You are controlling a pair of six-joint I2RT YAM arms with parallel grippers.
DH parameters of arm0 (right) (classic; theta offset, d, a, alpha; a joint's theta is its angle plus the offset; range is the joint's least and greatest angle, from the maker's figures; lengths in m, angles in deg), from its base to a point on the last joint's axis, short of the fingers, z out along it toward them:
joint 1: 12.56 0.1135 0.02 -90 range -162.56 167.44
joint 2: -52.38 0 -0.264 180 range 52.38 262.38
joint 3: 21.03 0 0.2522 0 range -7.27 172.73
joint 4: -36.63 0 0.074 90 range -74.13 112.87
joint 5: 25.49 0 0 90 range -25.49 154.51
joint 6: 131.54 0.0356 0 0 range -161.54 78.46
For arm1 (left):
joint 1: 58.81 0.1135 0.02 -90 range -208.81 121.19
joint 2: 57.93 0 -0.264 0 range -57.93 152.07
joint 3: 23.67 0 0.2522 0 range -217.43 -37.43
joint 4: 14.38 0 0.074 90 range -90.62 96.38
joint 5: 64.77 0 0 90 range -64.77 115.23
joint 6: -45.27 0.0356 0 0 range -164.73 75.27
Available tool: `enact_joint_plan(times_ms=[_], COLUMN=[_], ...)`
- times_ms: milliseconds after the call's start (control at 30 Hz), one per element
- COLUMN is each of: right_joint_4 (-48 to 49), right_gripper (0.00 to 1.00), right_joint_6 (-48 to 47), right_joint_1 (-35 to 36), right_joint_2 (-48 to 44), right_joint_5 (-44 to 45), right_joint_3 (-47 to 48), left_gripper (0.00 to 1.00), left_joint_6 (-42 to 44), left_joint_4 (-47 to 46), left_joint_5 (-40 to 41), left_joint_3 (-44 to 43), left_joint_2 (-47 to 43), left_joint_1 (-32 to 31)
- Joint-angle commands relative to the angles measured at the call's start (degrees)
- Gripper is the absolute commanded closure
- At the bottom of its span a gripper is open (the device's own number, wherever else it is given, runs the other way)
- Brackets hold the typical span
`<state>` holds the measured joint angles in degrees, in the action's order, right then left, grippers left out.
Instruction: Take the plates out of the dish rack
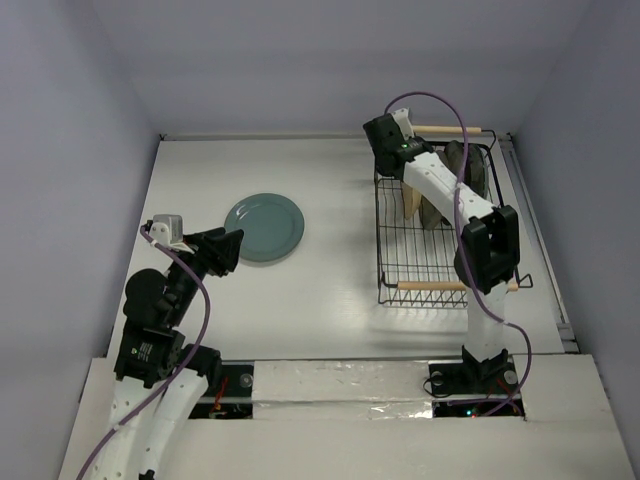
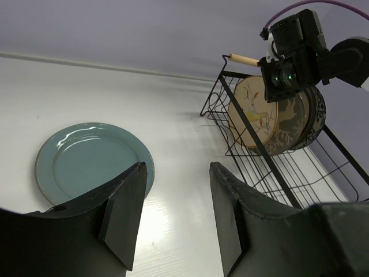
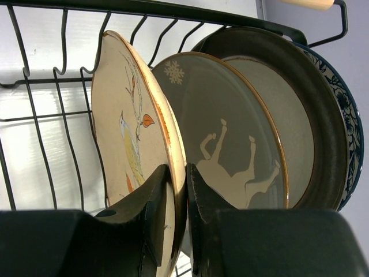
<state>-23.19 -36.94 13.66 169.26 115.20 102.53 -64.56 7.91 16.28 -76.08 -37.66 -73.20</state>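
The black wire dish rack [image 1: 395,255] stands at the right, also in the left wrist view [image 2: 271,167] and right wrist view [image 3: 40,86]. Several plates stand upright at its far end. My right gripper [image 3: 179,190] is shut on the rim of the frontmost one, a cream plate with a bird drawing [image 3: 124,127], seen also from the left wrist [image 2: 252,112]. Behind it stand a brown-grey plate with a white drawing [image 3: 225,138], a dark-rimmed beige plate [image 3: 288,115] and a floral-rimmed plate [image 3: 351,115]. The teal plate [image 1: 264,227] lies flat on the table. My left gripper [image 2: 176,213] is open and empty, just near of it.
The rack's two wooden rod handles [image 1: 432,286] lie at its near and far ends [image 1: 450,129]. The near part of the rack holds no plates. White walls enclose the table at the back and sides.
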Motion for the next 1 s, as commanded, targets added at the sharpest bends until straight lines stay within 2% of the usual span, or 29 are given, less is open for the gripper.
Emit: enact_joint_plan(times_ms=[0, 167, 367, 667, 767, 867, 900, 967], right_joint_4=[2.4, 4.3, 5.2, 1.9, 4.3, 12.3, 16.8, 22.0], right_gripper=[1.0, 1.0, 1.0, 1.0, 1.0, 1.0, 1.0, 1.0], right_joint_6=[-4.0, -6.4, -6.5, -1.2, 1.5, 6.2, 9.8, 13.8], right_joint_1=[-0.6, 0.7, 1.7, 3.4, 5.0, 6.4, 6.4, 6.9], right_joint_2=[-2.7, -6.9, -12.4, -23.8, -29.5, -33.9, -36.0, -37.2], right_joint_5=[7.9, 11.3, 11.1, 10.6, 5.7, -7.1, -14.9, -22.4], right_joint_3=[2.7, 1.7, 2.7, 4.1, 3.1, -2.7, -4.6, -10.5], left_gripper=[0.55, 0.55, 0.55, 0.55, 0.55, 0.55, 0.55, 0.55], left_joint_6=[-0.2, -0.2, -0.2, -0.2, -0.2, -0.2, -0.3, -0.2], left_joint_4=[-2.2, -2.2, -2.2, -2.4, -2.4, -2.4, -2.5, -2.5], left_joint_5=[-0.7, -0.7, -0.8, -0.7, -0.7, -0.8, -0.7, -0.7], left_joint_3=[-1.6, -1.6, -1.6, -1.5, -1.5, -1.5, -1.5, -1.5], left_joint_2=[-0.3, -0.4, -0.3, -0.3, -0.1, 0.1, 0.0, 0.2], left_joint_1=[0.3, 0.3, 0.3, 0.3, 0.3, 0.3, 0.3, 0.3])
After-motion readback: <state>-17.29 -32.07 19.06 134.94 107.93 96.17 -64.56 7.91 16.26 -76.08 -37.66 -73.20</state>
